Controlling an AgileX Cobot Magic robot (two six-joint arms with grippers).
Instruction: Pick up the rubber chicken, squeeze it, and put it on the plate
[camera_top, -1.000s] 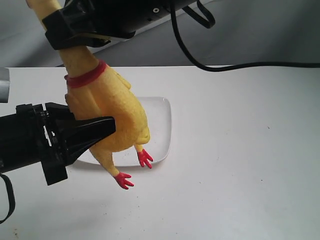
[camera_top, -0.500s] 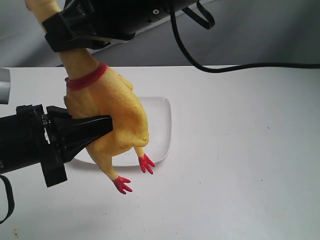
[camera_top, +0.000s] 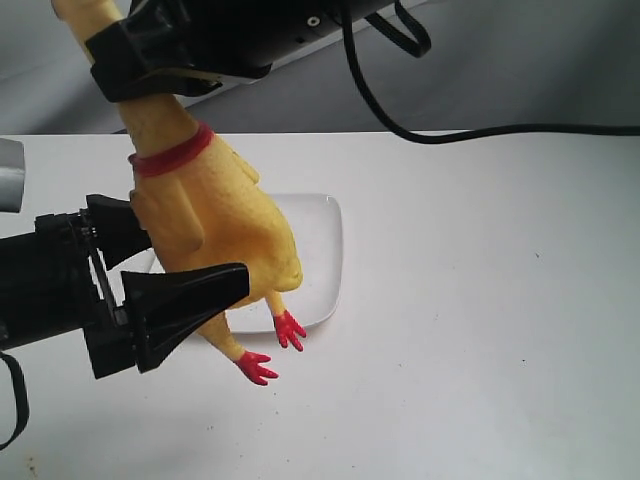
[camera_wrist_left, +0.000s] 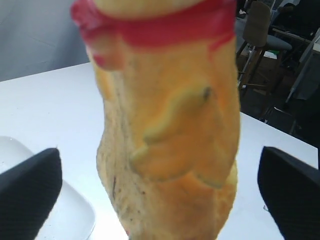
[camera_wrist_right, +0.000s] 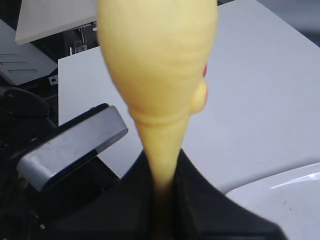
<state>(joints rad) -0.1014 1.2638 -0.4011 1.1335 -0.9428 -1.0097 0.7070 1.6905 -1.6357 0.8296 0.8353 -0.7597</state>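
The rubber chicken (camera_top: 225, 230) hangs upright above the white plate (camera_top: 322, 250), red feet down. High in the exterior view, my right gripper (camera_top: 135, 75) is shut on its thin neck above the red band. My left gripper (camera_top: 195, 258) stands open around the plump body, one finger in front and one behind. In the left wrist view the chicken's body (camera_wrist_left: 170, 135) fills the middle, with both black fingers (camera_wrist_left: 27, 190) well clear of it and a corner of the plate (camera_wrist_left: 60, 215) below. The right wrist view shows the chicken's neck (camera_wrist_right: 160, 75) pinched by the right gripper (camera_wrist_right: 165, 195), beside the plate (camera_wrist_right: 285, 200).
The white table (camera_top: 480, 300) stretches bare to the right of the plate. A black cable (camera_top: 450, 135) runs across the back from the right arm. The left arm's grey block (camera_wrist_right: 70, 142) shows in the right wrist view.
My left gripper has opened: its fingers, pressed into the chicken's body before, now stand apart from it. The body has sprung back and the feet have shifted slightly. The right gripper has not moved.
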